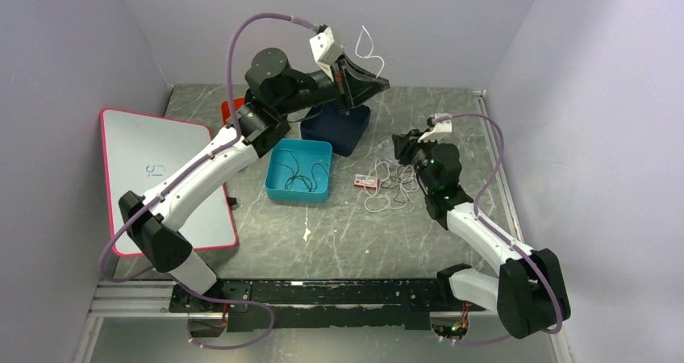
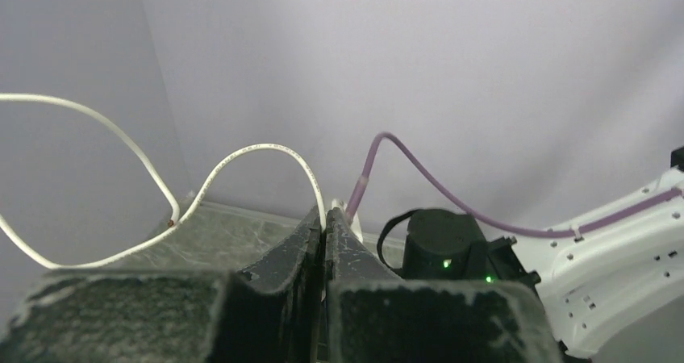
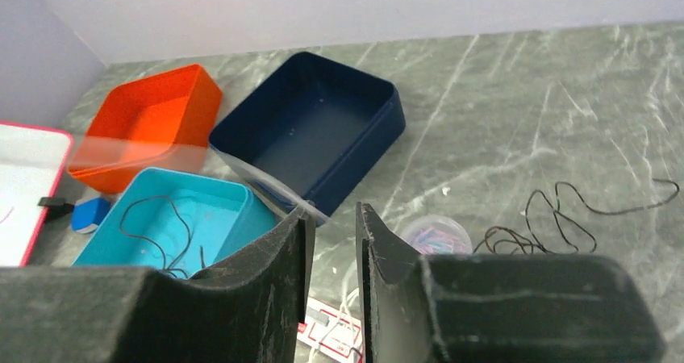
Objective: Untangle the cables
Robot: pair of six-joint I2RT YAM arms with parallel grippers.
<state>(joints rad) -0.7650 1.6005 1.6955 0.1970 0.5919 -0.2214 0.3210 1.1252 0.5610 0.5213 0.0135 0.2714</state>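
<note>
Lifting the white cable (image 2: 258, 149), pinched high in the closed left gripper (image 2: 325, 218), should go cleanly if the right gripper (image 3: 331, 214), fingers narrowly parted and empty, pins the cable tangle (image 1: 391, 189) against the table (image 1: 452, 121) beneath it.

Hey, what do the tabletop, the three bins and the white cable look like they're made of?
Tabletop: marble or marble-print laminate, matte dark grey-green with pale veins. Orange bin, navy bin, teal bin: probably moulded plastic, smooth, uniform colour, rounded corners. White cable in the left tool: thin wire, likely plastic-sheathed, slightly glossy, holding springy loops.
</note>
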